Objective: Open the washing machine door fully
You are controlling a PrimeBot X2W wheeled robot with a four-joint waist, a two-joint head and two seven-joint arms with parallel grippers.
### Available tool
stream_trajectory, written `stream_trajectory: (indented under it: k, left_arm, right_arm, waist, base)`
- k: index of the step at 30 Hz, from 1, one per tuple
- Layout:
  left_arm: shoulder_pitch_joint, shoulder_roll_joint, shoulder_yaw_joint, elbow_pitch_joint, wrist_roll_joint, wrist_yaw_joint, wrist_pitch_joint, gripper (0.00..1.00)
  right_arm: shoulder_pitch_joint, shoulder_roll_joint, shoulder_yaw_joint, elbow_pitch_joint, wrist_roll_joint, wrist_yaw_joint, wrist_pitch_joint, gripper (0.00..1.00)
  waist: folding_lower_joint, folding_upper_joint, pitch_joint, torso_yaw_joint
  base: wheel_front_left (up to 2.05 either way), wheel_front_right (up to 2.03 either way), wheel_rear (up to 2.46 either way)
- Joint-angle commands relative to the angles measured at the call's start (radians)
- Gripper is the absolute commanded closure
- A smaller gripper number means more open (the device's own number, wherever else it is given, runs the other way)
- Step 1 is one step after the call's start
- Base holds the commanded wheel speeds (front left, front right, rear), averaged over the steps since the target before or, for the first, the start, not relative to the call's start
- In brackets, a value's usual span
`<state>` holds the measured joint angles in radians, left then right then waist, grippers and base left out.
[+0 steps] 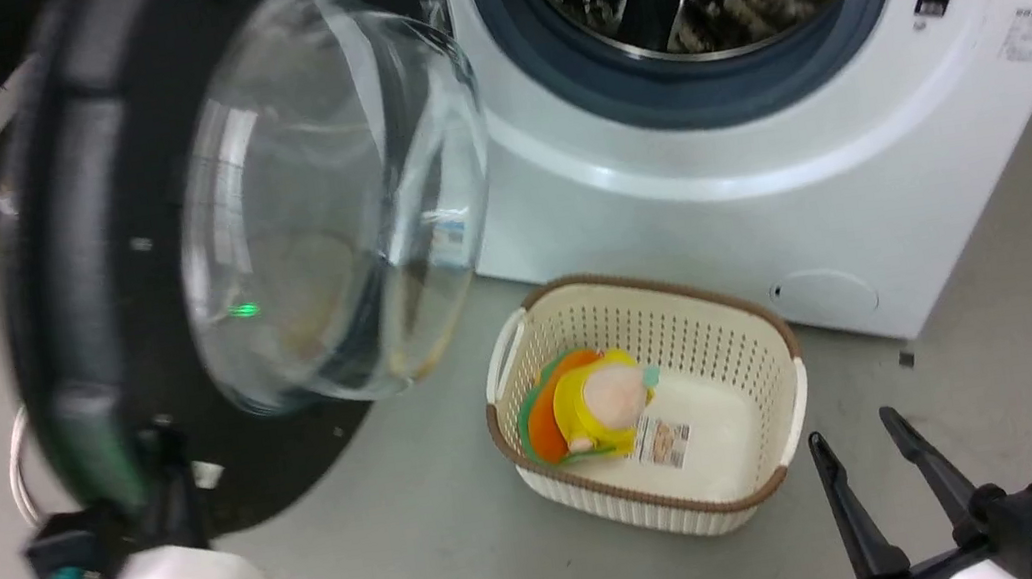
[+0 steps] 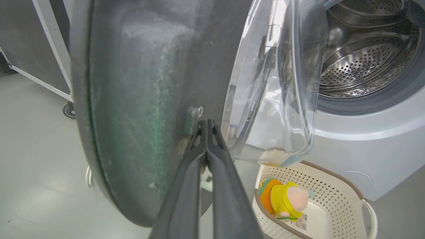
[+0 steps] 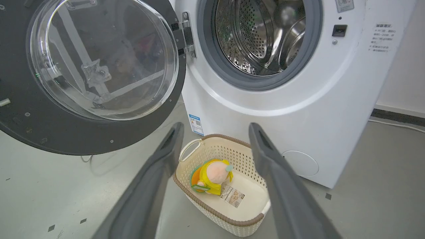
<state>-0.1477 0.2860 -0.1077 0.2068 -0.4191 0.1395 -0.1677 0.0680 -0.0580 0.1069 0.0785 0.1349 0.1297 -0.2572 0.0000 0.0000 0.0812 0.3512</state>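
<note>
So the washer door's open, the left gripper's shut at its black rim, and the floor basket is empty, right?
No, the basket isn't empty: the right wrist view shows a yellow plush toy lying in it. The door is open, left gripper shut at its rim.

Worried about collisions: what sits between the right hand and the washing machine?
A cream basket holding a yellow plush toy; the right wrist view frames it between the fingers of the open right hand, close before the washing machine.

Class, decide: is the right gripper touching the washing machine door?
Apart. The head view shows the right gripper, jaws open, at lower right, with the basket and bare floor between it and the washing machine door.
</note>
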Motion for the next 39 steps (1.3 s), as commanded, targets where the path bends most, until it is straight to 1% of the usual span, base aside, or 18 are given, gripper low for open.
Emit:
stream_trajectory:
  k: [1, 6, 7, 8, 11, 12, 13, 14, 16, 17, 18, 19, 24, 30, 35, 39]
  left_arm:
    - [-0.024, 0.023, 0.022, 0.008, -0.01, 0.008, 0.001, 1.0]
    - [-0.075, 0.081, 0.09, 0.041, -0.044, 0.007, 0.009, 1.0]
    - [-0.075, 0.081, 0.09, 0.041, -0.044, 0.007, 0.009, 1.0]
    - [-0.098, 0.11, 0.12, 0.062, -0.059, 0.005, 0.013, 1.0]
    - [-0.133, 0.151, 0.156, 0.096, -0.08, -0.003, 0.023, 1.0]
    - [-0.133, 0.151, 0.156, 0.096, -0.08, -0.003, 0.023, 1.0]
    - [-0.161, 0.17, 0.181, 0.125, -0.102, -0.01, 0.031, 1.0]
    - [-0.161, 0.17, 0.181, 0.125, -0.102, -0.01, 0.031, 1.0]
    - [-0.187, 0.191, 0.196, 0.158, -0.114, -0.018, 0.035, 1.0]
    - [-0.201, 0.201, 0.202, 0.179, -0.121, -0.026, 0.037, 1.0]
    - [-0.228, 0.219, 0.206, 0.223, -0.128, -0.043, 0.037, 1.0]
    - [-0.228, 0.219, 0.206, 0.223, -0.128, -0.043, 0.037, 1.0]
    - [-0.29, 0.238, 0.194, 0.325, -0.139, -0.079, 0.044, 1.0]
    - [-0.353, 0.255, 0.191, 0.427, -0.144, -0.109, 0.014, 1.0]
    - [-0.369, 0.253, 0.173, 0.481, -0.129, -0.127, -0.032, 1.0]
    - [-0.356, 0.246, 0.153, 0.483, -0.103, -0.141, -0.069, 1.0]
  right_arm:
    - [-0.025, -0.009, -0.001, -0.007, -0.007, 0.001, -0.005, 0.0]
    - [-0.042, -0.034, -0.005, -0.015, -0.008, 0.001, -0.005, 0.0]
    - [-0.042, -0.034, -0.005, -0.015, -0.008, 0.001, -0.005, 0.0]
    - [-0.049, -0.041, -0.006, -0.018, -0.007, 0.001, -0.005, 0.0]
    - [-0.058, -0.051, -0.01, -0.024, -0.007, 0.001, -0.005, 0.0]
    - [-0.058, -0.051, -0.01, -0.024, -0.007, 0.001, -0.005, 0.0]
    - [-0.063, -0.059, -0.014, -0.029, -0.008, 0.001, -0.004, 0.0]
    - [-0.063, -0.059, -0.014, -0.029, -0.008, 0.001, -0.004, 0.0]
    - [-0.068, -0.066, -0.016, -0.033, -0.01, 0.001, -0.004, 0.0]
    - [-0.071, -0.07, -0.017, -0.035, -0.011, 0.001, -0.003, 0.0]
    - [-0.077, -0.076, -0.018, -0.041, -0.011, 0.001, -0.002, 0.0]
    - [-0.077, -0.076, -0.018, -0.041, -0.011, 0.001, -0.002, 0.0]
    - [-0.084, -0.092, -0.022, -0.055, -0.01, 0.001, 0.003, 0.0]
    - [-0.091, -0.104, -0.02, -0.061, -0.006, 0.001, 0.008, 0.0]
    - [-0.093, -0.098, -0.026, -0.045, -0.001, 0.001, 0.007, 0.0]
    - [-0.093, -0.084, -0.041, -0.031, 0.0, 0.001, 0.003, 0.0]
  waist:
    - [0.0, 0.0, 0.031, -0.007]
    - [0.0, 0.0, 0.082, -0.018]
    - [0.0, 0.0, 0.082, -0.018]
    - [0.0, 0.0, 0.101, -0.024]
    - [0.0, 0.0, 0.128, -0.03]
    - [0.0, 0.0, 0.128, -0.03]
    - [0.0, 0.0, 0.148, -0.031]
    - [0.0, 0.0, 0.148, -0.031]
    - [0.0, 0.0, 0.167, -0.032]
    - [0.0, 0.0, 0.175, -0.033]
    - [0.0, 0.0, 0.191, -0.034]
    - [0.0, 0.0, 0.191, -0.034]
    - [0.0, 0.0, 0.221, -0.035]
    - [0.0, 0.0, 0.234, -0.041]
    - [0.0, 0.0, 0.201, -0.051]
    - [0.0, 0.0, 0.152, -0.063]
  base:
    - [0.0, 0.0, 0.0]
    - [0.0, 0.0, 0.0]
    - [0.0, 0.0, 0.0]
    - [0.0, 0.0, 0.0]
    - [0.0, 0.0, 0.0]
    - [0.0, 0.0, 0.0]
    - [0.0, 0.0, 0.0]
    - [0.0, 0.0, 0.0]
    - [0.0, 0.0, 0.0]
    - [0.0, 0.0, 0.0]
    - [0.0, 0.0, 0.0]
    - [0.0, 0.0, 0.0]
    - [0.0, 0.0, 0.0]
    - [0.0, 0.0, 0.0]
    - [0.0, 0.0, 0.0]
    - [0.0, 0.0, 0.0]
